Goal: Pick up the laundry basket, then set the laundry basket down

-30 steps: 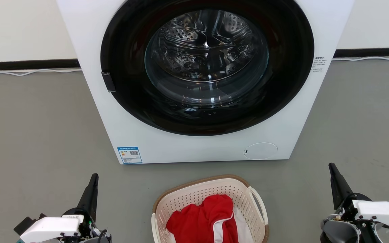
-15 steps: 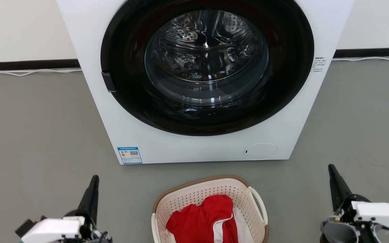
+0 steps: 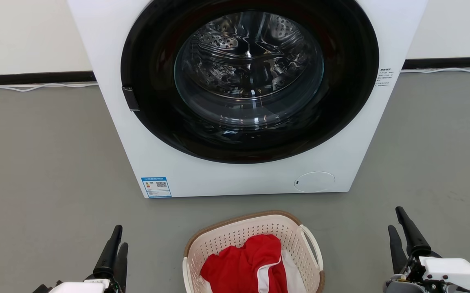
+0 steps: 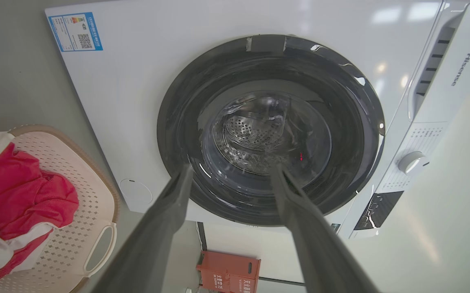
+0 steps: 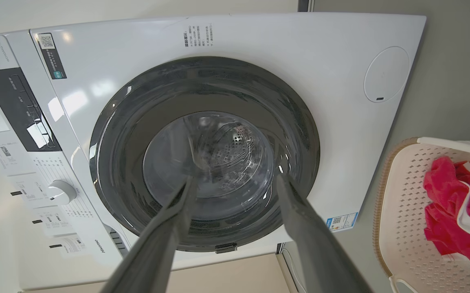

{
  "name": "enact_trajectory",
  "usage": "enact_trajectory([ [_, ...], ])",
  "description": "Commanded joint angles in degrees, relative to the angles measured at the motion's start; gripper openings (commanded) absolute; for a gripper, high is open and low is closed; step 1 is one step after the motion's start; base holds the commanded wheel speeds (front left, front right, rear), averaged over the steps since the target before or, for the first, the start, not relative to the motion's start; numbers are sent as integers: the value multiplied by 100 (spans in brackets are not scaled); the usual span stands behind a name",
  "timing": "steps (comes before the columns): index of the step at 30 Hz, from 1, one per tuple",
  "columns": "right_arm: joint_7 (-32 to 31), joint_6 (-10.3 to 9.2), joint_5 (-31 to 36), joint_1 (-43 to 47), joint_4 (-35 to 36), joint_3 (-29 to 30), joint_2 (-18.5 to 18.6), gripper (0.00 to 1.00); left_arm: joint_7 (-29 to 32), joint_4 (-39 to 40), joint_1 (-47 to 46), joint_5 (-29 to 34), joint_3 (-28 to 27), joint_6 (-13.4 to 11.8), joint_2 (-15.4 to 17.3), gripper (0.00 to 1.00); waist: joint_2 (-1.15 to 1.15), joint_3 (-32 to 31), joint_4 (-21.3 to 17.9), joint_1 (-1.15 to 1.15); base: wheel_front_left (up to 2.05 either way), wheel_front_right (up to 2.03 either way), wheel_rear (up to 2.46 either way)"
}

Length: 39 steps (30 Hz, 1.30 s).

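Note:
The cream perforated laundry basket with its brown rim stands on the grey floor at the bottom centre of the head view, just in front of the washer. A red and white garment lies inside it. One white loop handle shows on its right side. My left gripper is low at the left, open and empty, well apart from the basket. At the right my right gripper is likewise open and empty. The basket lies right of the left gripper. The basket also lies left of the right gripper.
A white front-loading washer with a dark round glass door, shut, rises close behind the basket. A white cable runs along the wall's dark skirting. An orange-red box shows in the left wrist view. Bare grey floor lies on both sides.
Both grippers have sunk lower in the head view and turned, so that two fingers of each now show. The basket and washer have not moved.

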State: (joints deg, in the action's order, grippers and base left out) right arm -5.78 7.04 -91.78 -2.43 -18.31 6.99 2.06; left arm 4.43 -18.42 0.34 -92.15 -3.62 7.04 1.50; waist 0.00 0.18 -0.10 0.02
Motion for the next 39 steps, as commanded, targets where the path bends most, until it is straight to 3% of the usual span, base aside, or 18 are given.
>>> enact_trajectory([
  [1, 66, 5, 21, -189, 222, -38, 41, 100, -42, 205, -229, 56, 10, 5, 29, 100, 0, 5, -3, -2, 0, 0, 0],
  [21, 487, 12, 422, -269, 554, -480, 299, 100, -378, 486, -307, 968, 181, 12, 48, 100, 0, 28, -42, -2, 0, 0, 0],
  [39, 816, 19, 1964, -402, 706, -1001, 623, 100, -681, 633, -380, 2674, 328, -91, 66, 100, 0, 32, -77, -2, 0, 0, 0],
])
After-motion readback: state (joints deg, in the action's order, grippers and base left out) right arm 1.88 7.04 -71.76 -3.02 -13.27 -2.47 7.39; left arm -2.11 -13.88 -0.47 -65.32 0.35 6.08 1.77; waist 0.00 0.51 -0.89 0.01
